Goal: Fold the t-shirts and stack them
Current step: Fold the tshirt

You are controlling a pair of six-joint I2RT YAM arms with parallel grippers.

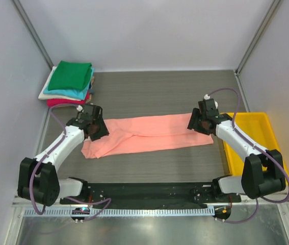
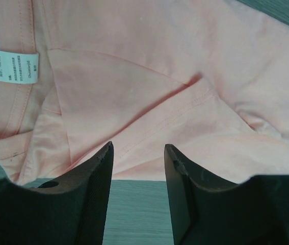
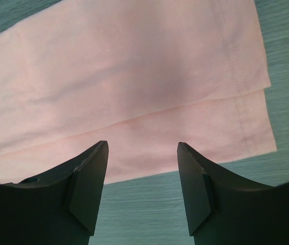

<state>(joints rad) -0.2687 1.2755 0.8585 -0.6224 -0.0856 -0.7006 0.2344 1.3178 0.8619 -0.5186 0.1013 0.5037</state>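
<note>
Lying flat across the middle of the worktop (image 1: 154, 94), the pink tee (image 1: 149, 135) is folded lengthwise into a long strip that runs from left to right, its left end a little nearer the arms than its right. The left pincer (image 1: 96, 127) sits over the strip's left end, at the collar, where the white label (image 2: 12, 65) shows on the neckband and a sleeve lies folded in over the body. Its fingers (image 2: 90, 189) stand spread, with the near edge of the cloth and bare worktop showing in the gap, and nothing is pinched between them. The right pincer (image 1: 199, 121) sits over the strip's right end, at the hem, where two layers lie slightly offset. Its fingers (image 3: 85, 189) are also spread, wider than the left pair, and grip nothing; whether either pincer touches the cloth cannot be told. In the far left corner is a stack (image 1: 70, 84) of folded tees, well apart from the strip: green tee (image 1: 72, 75) on top, then teal tee (image 1: 78, 93), cream tee, red tee and tan tee at the bottom. A yellow bin (image 1: 246, 140) stands at the right edge, just beside the right arm.
</note>
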